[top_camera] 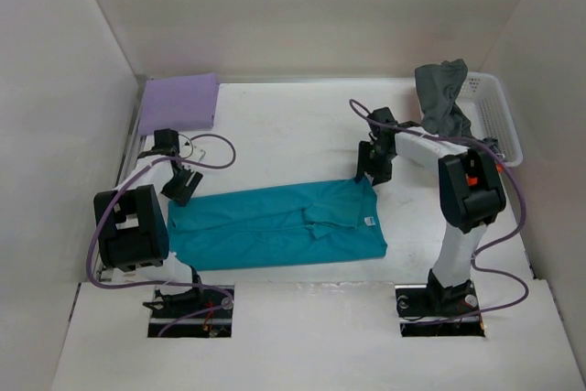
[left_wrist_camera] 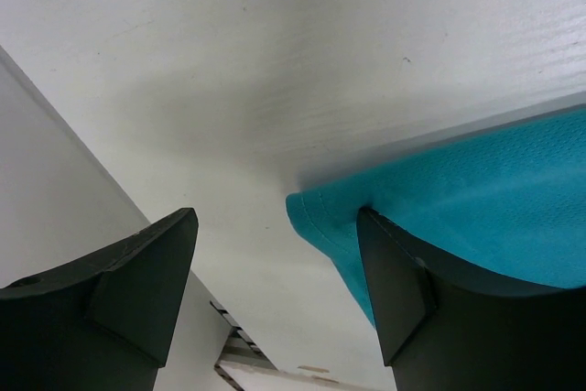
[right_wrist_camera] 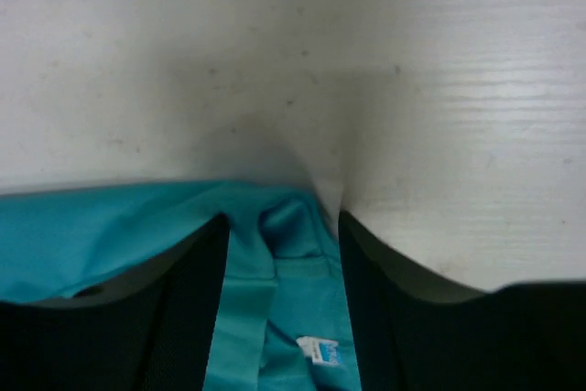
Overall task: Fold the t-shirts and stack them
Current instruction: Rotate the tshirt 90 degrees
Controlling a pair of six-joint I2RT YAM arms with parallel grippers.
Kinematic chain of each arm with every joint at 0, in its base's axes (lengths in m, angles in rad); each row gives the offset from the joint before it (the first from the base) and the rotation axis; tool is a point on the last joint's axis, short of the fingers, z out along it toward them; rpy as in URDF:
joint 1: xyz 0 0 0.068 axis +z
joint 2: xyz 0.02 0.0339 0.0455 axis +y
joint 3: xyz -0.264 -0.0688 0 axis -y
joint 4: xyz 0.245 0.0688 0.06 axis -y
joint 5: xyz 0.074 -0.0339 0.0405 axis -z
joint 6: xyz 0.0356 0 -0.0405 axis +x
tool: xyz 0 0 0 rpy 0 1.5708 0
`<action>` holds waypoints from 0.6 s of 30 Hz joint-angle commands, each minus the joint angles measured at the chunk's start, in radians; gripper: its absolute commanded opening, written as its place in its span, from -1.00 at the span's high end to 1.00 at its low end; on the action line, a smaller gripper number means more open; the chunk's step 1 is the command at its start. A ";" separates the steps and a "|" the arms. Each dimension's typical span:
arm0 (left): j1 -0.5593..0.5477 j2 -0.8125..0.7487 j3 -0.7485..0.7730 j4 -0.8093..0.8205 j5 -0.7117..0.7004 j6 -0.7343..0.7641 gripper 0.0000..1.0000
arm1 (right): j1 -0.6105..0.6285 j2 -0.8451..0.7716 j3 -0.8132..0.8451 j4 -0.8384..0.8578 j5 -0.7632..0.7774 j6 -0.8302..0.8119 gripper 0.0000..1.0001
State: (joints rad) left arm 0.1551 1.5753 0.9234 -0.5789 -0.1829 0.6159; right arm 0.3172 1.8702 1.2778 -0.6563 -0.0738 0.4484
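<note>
A teal t-shirt [top_camera: 275,226] lies folded lengthwise across the middle of the table. A lavender t-shirt [top_camera: 179,103] lies folded flat at the back left. A dark grey t-shirt [top_camera: 444,93] hangs crumpled over a basket's rim. My left gripper [top_camera: 180,185] stands open at the teal shirt's left end. That shirt's corner [left_wrist_camera: 316,212] lies beside the right finger [left_wrist_camera: 403,290], with nothing gripped. My right gripper [top_camera: 371,171] hovers open over the shirt's far right corner. The teal collar fold [right_wrist_camera: 284,226] and its label [right_wrist_camera: 320,352] lie between the fingers.
A white mesh basket [top_camera: 499,121] stands at the back right against the wall. White walls close in the table on the left, back and right. Purple cables loop around both arms. A slot [left_wrist_camera: 238,350] runs along the table's left edge.
</note>
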 commanded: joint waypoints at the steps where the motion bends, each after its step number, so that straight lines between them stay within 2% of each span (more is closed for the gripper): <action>1: -0.007 -0.017 0.020 0.031 -0.013 -0.053 -0.38 | -0.023 0.029 0.061 -0.058 0.017 0.001 -0.10; 4: -0.004 -0.020 0.019 0.042 -0.016 -0.056 -0.39 | -0.023 0.056 0.098 -0.085 0.006 -0.002 0.21; 7: 0.007 -0.020 0.020 0.048 -0.018 -0.051 -0.39 | -0.020 0.081 0.124 -0.097 -0.020 -0.002 0.80; 9: 0.017 -0.021 0.025 0.050 -0.018 -0.045 -0.39 | -0.019 0.093 0.140 -0.098 -0.040 0.003 0.99; 13: 0.048 -0.024 0.046 0.039 -0.021 -0.044 -0.39 | -0.023 0.150 0.247 -0.109 -0.067 0.007 1.00; 18: 0.064 -0.041 0.071 0.011 -0.032 -0.036 -0.40 | -0.022 0.288 0.512 -0.183 -0.066 -0.008 1.00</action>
State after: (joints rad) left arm 0.2096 1.5753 0.9379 -0.5632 -0.2008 0.5838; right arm 0.2901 2.1185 1.6600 -0.8051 -0.1287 0.4488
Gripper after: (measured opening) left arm 0.698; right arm 0.002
